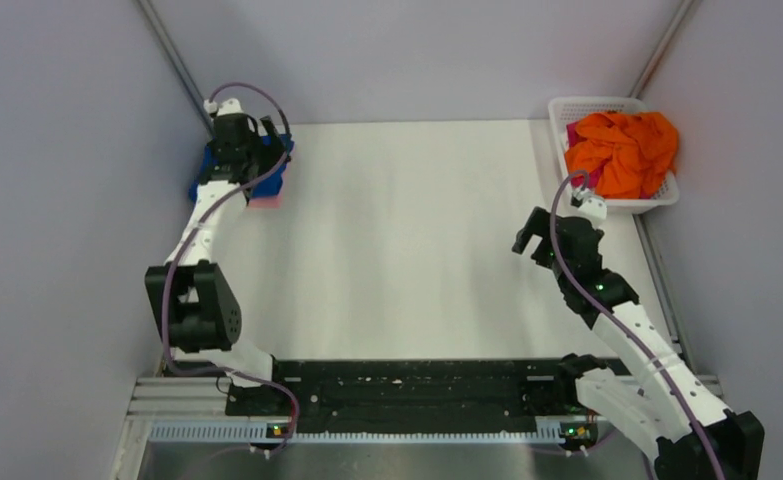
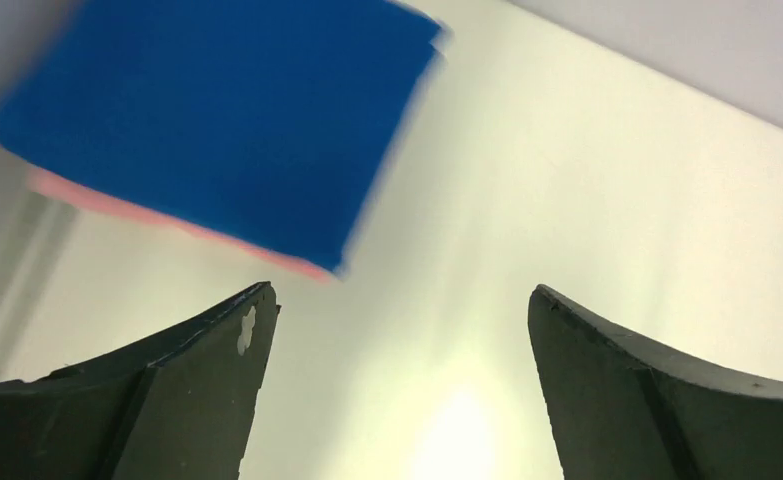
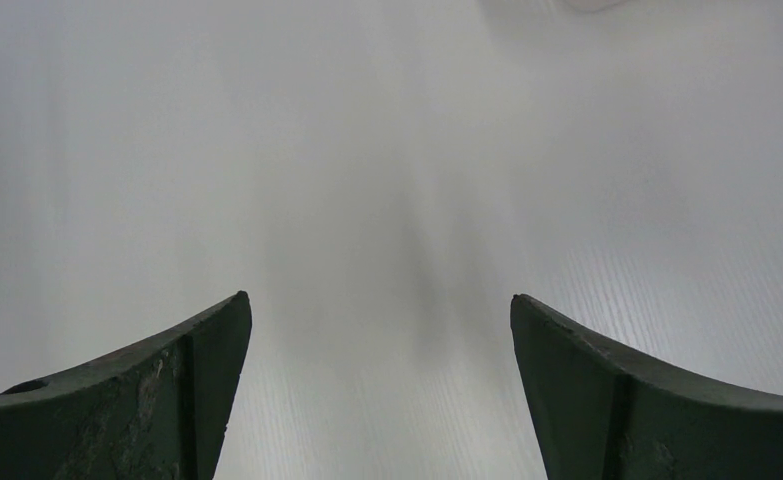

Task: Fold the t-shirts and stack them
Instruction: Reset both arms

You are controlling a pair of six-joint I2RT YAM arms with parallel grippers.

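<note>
A folded royal blue t-shirt lies on a folded pale pink t-shirt at the table's far left corner. In the left wrist view the blue t-shirt fills the upper left with the pink t-shirt's edge showing under it. My left gripper hovers over this stack, open and empty. Crumpled orange t-shirts fill the white basket at the far right. My right gripper is open and empty over bare table, left of and nearer than the basket.
Grey walls enclose the white table on the left, back and right. A black rail with the arm bases runs along the near edge. A bit of magenta cloth shows at the basket's left side.
</note>
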